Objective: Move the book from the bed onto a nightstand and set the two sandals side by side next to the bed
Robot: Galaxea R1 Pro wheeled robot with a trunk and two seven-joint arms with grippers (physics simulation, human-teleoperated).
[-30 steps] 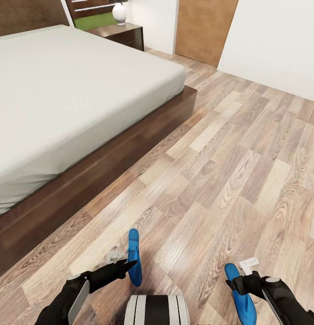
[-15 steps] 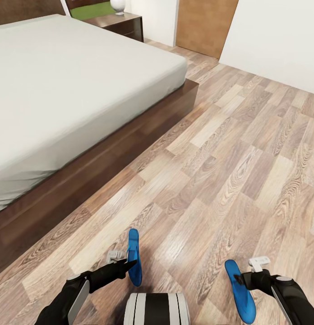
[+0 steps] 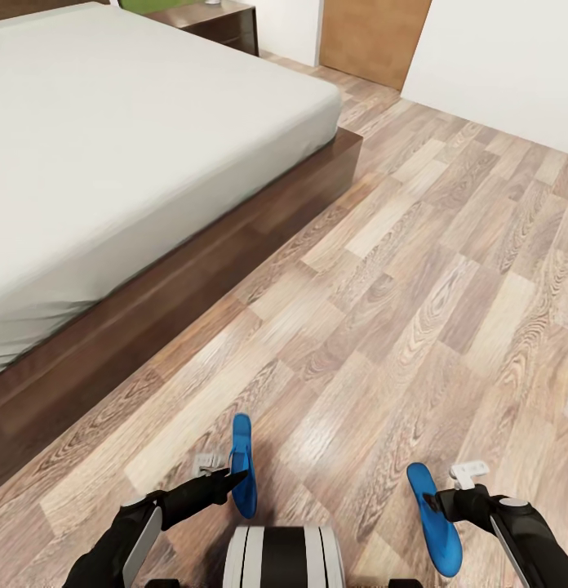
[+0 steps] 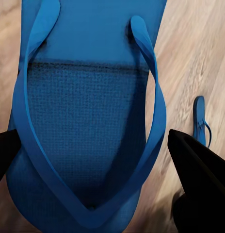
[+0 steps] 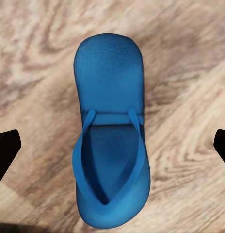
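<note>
Left claw pinching one sandal on edge above floor; right claw spread over second sandal, lying flat. Bed well apart. Advised: set both parallel, soles down, toes matched, just beside bed frame.

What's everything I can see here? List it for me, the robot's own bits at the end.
bed: one, pale grey mattress on dark brown frame, at the left
nightstand: one, dark brown, beyond the bed
door: one, tan, far wall
wall: white, far right
floor: light brown wood planks
held sandal: one, blue, on edge in the left pincer
floor sandal: one, blue, flat on the floor under the right pincer
left pincer: black, shut on the held sandal
right pincer: black, open
trunk: black and white, bottom middle
</note>
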